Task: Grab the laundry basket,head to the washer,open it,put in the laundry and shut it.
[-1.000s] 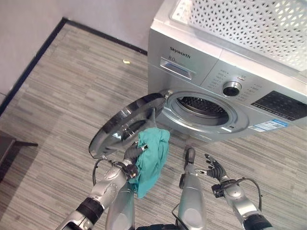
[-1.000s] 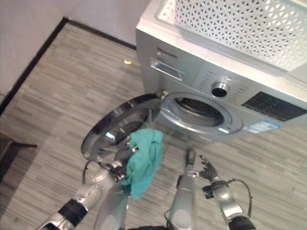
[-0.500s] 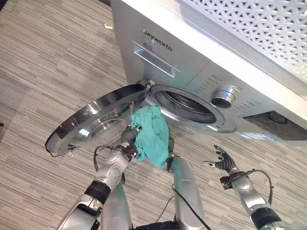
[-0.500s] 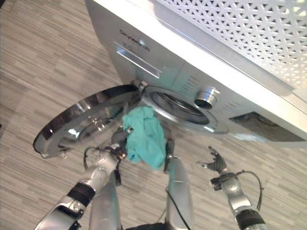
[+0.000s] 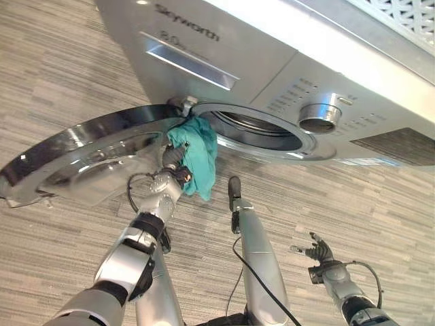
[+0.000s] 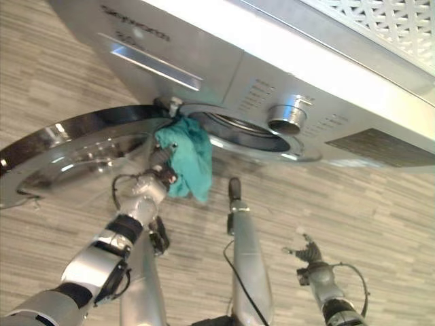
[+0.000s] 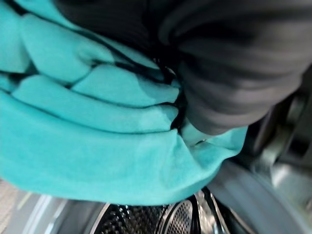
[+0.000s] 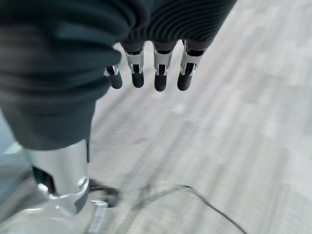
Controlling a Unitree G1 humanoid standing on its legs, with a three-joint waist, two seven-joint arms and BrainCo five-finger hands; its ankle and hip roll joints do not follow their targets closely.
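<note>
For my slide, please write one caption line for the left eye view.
Left hand holds teal cloth at the washer's open door; right hand hangs open.

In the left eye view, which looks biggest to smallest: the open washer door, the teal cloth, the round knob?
1. Washer door, though the knob sits nearest the camera.
2. Teal cloth, bunched in the left hand at the drum opening.
3. Round knob, clearly smallest.

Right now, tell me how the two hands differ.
The left hand is raised at the washer opening, fingers curled round the teal cloth; the right hand hangs low over the floor, fingers relaxed, holding nothing. Both wear dark ribbed covers.
</note>
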